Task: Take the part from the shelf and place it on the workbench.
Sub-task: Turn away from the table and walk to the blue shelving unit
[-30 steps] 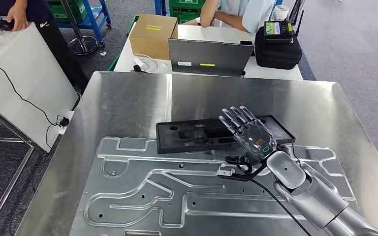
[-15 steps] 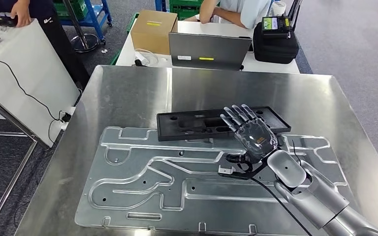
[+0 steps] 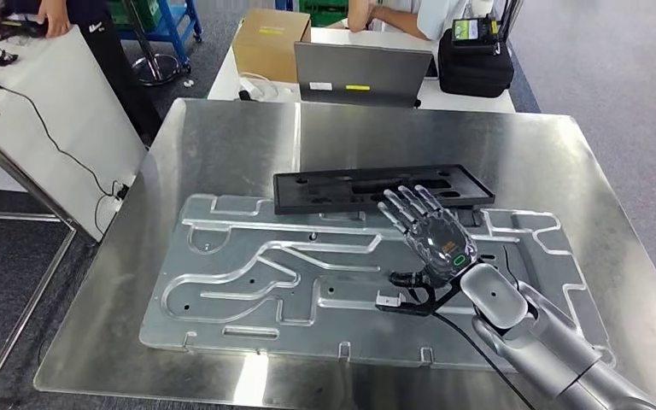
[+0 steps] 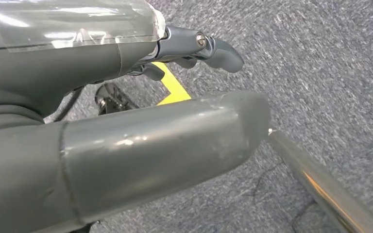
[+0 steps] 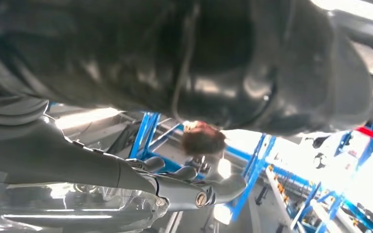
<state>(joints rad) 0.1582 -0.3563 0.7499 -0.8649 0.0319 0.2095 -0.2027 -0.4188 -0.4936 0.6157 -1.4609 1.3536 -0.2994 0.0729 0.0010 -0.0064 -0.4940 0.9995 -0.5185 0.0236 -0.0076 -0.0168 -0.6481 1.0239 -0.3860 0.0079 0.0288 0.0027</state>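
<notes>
1. Black part [image 3: 382,188]: a long, flat, slotted tray-like piece, upper centre of the head view. It lies on the steel tabletop [image 3: 555,162], its near edge overlapping the far edge of the embossed aluminium panel [image 3: 307,282].
2. Right hand [image 3: 431,235]: centre-right of the frame, raised just above the panel. Its fingers [image 3: 403,205] are spread straight and hold nothing; the fingertips sit over the part's near edge in the picture, and contact cannot be told.
3. Left hand [image 4: 126,126]: seen in the left wrist view above grey carpet. Its fingers hold nothing visible; whether they are apart or curled cannot be told.
4. Progress, as judged: the part already rests on the workbench, so placement looks done; only clearing the arm seems left.
5. Edges and room: bare steel lies on the right of the tabletop and along its far side. The panel's near edge runs close to the tabletop's front rim. A laptop [image 3: 356,75] and cardboard box [image 3: 271,43] stand on a separate desk at upper centre, well apart.
</notes>
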